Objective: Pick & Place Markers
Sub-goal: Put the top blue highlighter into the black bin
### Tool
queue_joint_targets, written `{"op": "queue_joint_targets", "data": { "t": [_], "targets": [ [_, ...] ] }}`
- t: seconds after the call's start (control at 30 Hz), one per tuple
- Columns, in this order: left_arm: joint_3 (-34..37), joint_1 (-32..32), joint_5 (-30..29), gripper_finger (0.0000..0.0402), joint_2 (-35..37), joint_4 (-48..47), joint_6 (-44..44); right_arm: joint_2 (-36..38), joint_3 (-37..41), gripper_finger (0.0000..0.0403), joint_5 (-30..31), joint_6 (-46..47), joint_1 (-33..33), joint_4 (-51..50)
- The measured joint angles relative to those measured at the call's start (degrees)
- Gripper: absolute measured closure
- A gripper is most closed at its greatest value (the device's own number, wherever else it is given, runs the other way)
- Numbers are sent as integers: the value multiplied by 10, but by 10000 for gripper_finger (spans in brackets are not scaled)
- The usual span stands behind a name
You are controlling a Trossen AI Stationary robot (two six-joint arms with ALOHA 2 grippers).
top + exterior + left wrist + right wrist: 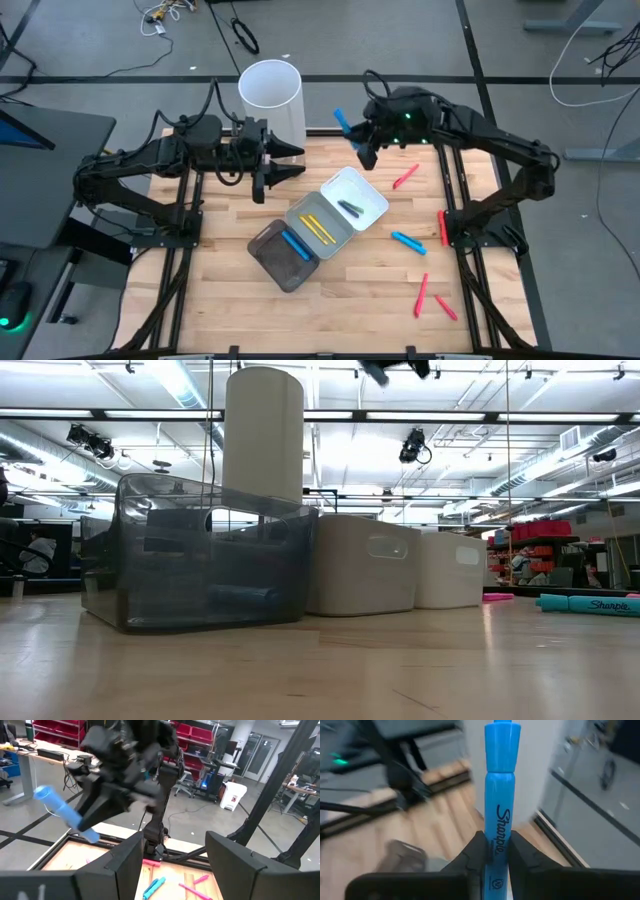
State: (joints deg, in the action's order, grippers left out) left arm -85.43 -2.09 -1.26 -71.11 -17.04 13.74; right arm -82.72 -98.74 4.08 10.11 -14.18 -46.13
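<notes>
Nearest you on the wooden table (230, 290), red markers (421, 294) lie at the right, with a blue marker (407, 241) a little farther in. At the centre three trays touch in a diagonal row: the dark tray (270, 262) holds a blue marker, the grey tray (300, 217) yellow ones, the white tray (372, 196) dark ones. Beyond them your left gripper (292, 161) hovers with its fingers apart, holding nothing, beside the tall white cylinder (271, 92). Your right gripper (356, 130) is clamped on a light blue marker (501, 805) marked "Sharpie", raised over the far edge.
</notes>
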Motion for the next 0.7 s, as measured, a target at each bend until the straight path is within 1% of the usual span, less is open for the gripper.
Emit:
{"op": "queue_joint_targets", "data": {
  "t": [0.17, 0.33, 0.7],
  "targets": [
    [0, 0, 0, 181, 0, 0, 0, 7, 0, 362, 0, -1, 56, 65],
    [0, 0, 0, 181, 0, 0, 0, 7, 0, 362, 0, -22, 105, 120],
    [0, 0, 0, 181, 0, 0, 0, 7, 0, 362, 0, -42, 172, 211]
  ]
}}
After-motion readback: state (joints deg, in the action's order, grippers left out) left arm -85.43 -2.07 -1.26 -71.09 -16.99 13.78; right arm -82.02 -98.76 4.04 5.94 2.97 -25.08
